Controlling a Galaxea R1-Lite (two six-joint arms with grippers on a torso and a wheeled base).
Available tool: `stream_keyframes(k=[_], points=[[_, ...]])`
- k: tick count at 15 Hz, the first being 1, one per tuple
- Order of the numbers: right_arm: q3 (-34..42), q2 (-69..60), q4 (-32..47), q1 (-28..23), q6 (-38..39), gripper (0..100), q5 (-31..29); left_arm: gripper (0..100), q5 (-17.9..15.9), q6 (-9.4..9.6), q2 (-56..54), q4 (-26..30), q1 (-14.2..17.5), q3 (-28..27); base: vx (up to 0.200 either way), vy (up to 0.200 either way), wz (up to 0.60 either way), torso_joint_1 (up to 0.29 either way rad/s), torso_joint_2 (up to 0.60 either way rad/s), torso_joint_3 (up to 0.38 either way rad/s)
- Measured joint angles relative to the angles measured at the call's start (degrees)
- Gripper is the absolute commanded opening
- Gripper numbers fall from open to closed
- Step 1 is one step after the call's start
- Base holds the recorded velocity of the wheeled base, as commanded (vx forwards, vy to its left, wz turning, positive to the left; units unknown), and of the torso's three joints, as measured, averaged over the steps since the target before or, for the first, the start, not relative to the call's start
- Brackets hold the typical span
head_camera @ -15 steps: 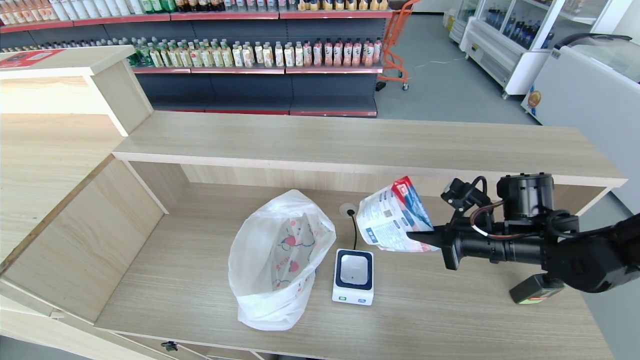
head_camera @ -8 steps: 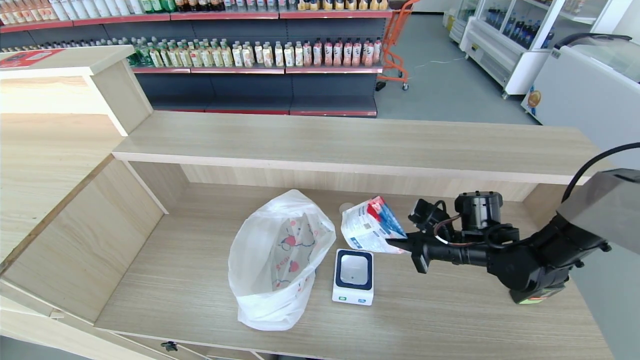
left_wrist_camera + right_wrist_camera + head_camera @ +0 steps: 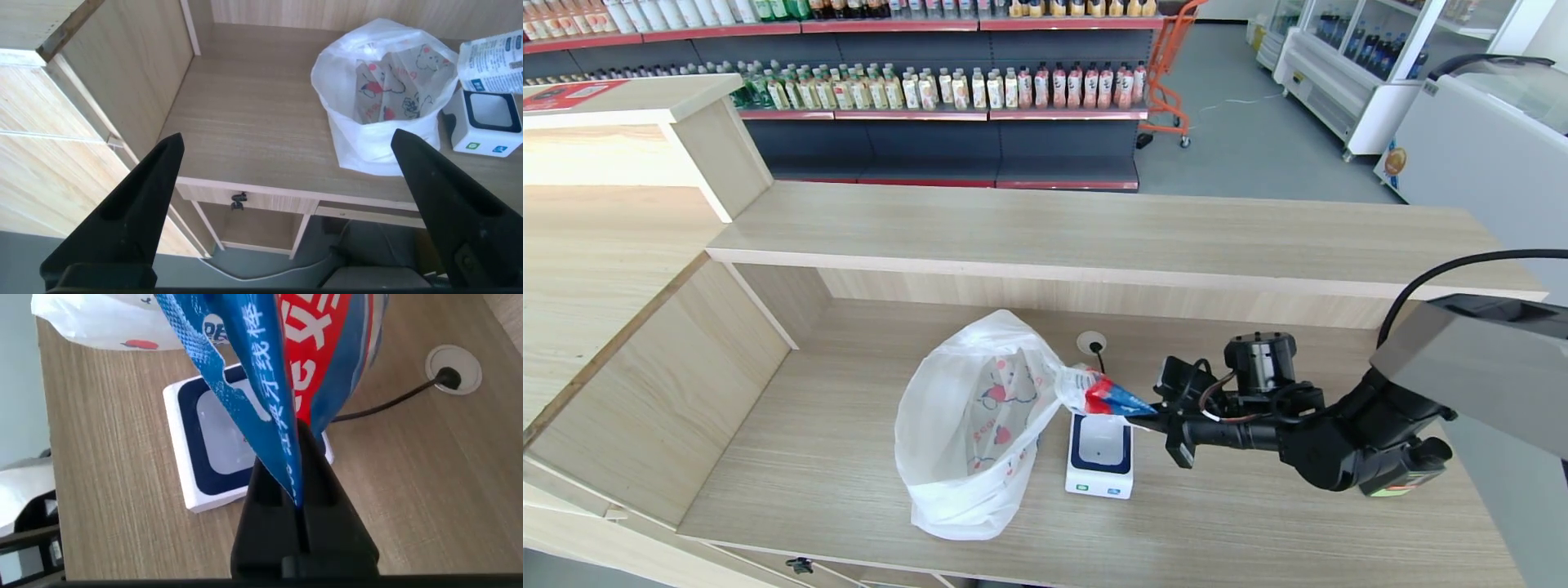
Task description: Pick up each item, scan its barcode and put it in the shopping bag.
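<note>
My right gripper (image 3: 1145,414) is shut on a blue, red and white snack pouch (image 3: 1094,395), pinching its edge. It holds the pouch low over the white barcode scanner (image 3: 1100,454), right beside the rim of the white shopping bag (image 3: 970,425). In the right wrist view the pouch (image 3: 278,367) hangs over the scanner (image 3: 216,449) from the shut fingers (image 3: 327,508). The bag stands open on the wooden counter (image 3: 1258,523) and has a printed pattern (image 3: 1001,408). My left gripper (image 3: 290,204) is open, back over the counter's near edge, far from the bag (image 3: 384,90).
The scanner's black cable runs to a round grommet (image 3: 1091,342) at the back of the counter. A raised wooden ledge (image 3: 1094,233) borders the far side and a side wall (image 3: 645,400) the left. Bare counter lies left of the bag and in front of the scanner.
My right arm has carried the pouch leftward and down, from high at the right to just above the scanner by the bag's rim. The pouch has turned edge-on. The bag has not moved.
</note>
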Motion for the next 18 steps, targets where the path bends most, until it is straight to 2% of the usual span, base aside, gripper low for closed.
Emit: stream_keyframes(k=[6, 12, 18], points=[[-0.8, -1.4, 0.5, 0.4, 1.2, 0, 0.0, 100, 0.0, 0.00, 0.0, 0.0, 0.0, 0.0, 0.000, 0.000, 0.00, 0.000, 0.00, 0.000], [3.7, -4.7, 0.6, -2.3, 1.8, 0, 0.3, 100, 0.0, 0.00, 0.0, 0.0, 0.0, 0.0, 0.000, 0.000, 0.00, 0.000, 0.00, 0.000], [5.3, -6.5, 0.5, -2.6, 3.9, 0, 1.8, 100, 0.0, 0.02, 0.0, 0.0, 0.0, 0.0, 0.000, 0.000, 0.00, 0.000, 0.00, 0.000]])
